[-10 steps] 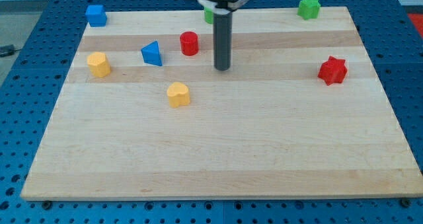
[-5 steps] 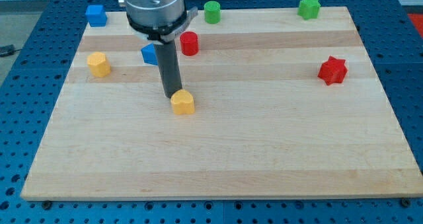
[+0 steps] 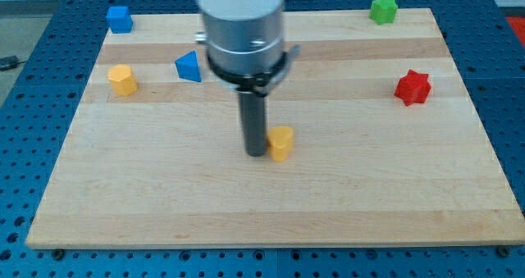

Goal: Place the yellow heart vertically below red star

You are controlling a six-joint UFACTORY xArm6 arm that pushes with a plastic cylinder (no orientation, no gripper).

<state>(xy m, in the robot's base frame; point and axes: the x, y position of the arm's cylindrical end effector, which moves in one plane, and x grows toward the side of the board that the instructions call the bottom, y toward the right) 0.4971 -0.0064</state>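
The yellow heart [image 3: 281, 143] lies near the middle of the wooden board [image 3: 271, 196]. My tip [image 3: 256, 153] touches its left side. The red star [image 3: 413, 87] sits at the view's right, well to the right of the heart and higher up the board. The arm's body hides the part of the board above the rod.
A yellow hexagon block [image 3: 122, 79] and a blue triangle [image 3: 189, 66] lie at the left. A blue cube [image 3: 119, 19] sits at the top left corner and a green star [image 3: 382, 9] at the top right.
My tip has swung from the right of the heart to its upper left, then pushed it right and down the board. The arm now hides the red cylinder and the green block.
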